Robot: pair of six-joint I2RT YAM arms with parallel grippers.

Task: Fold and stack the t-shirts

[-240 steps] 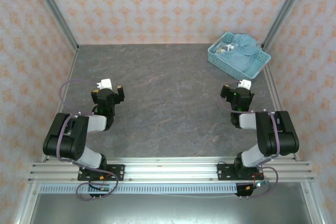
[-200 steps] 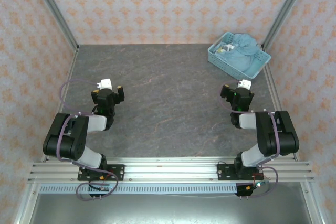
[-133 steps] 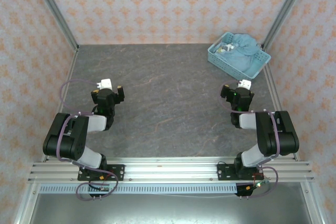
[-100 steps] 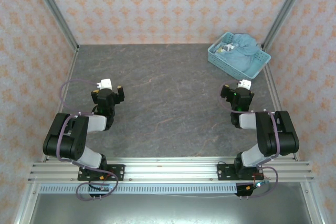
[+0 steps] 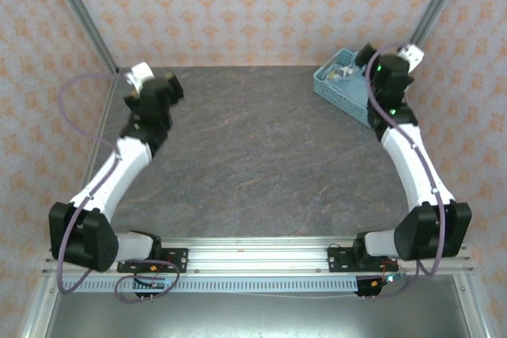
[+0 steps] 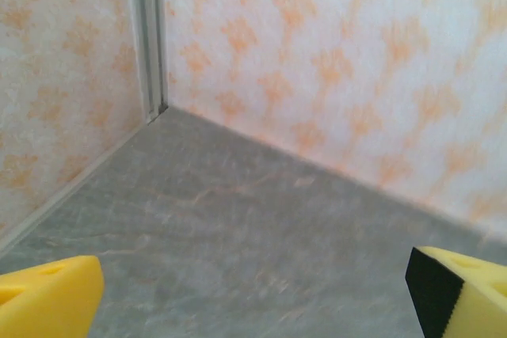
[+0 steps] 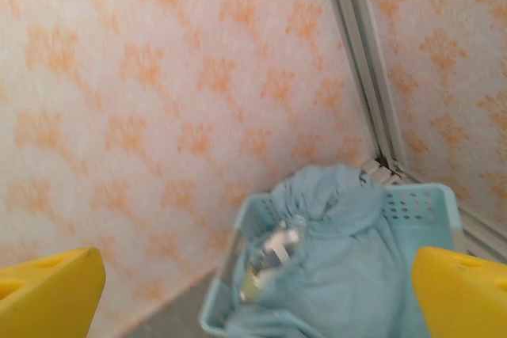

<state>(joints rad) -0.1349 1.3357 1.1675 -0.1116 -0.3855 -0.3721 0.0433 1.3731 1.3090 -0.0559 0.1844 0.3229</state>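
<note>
A crumpled light teal t-shirt [image 7: 360, 259] is bunched inside a light-blue plastic basket [image 7: 432, 195] in the table's far right corner, with some white print showing in its folds. My right gripper [image 7: 257, 294] hovers open just in front of the basket, its yellow fingertips [image 7: 51, 282] wide apart and nothing between them. From above, the right gripper [image 5: 371, 65] sits over the basket [image 5: 337, 89] and hides most of the cloth. My left gripper [image 5: 162, 91] is stretched toward the far left corner, also open and empty, yellow pads [image 6: 47, 290] above bare table.
The grey marbled tabletop [image 5: 253, 156] spreads between the two arms. Patterned orange walls close in the back and sides, with metal posts [image 6: 146, 37] in the corners. The metal rail [image 5: 253, 255] holding the arm bases runs along the near edge.
Both arms have unfolded from their tucked pose near the bases. The left reached to the far left corner, the right up to the basket. Both grippers stayed open.
</note>
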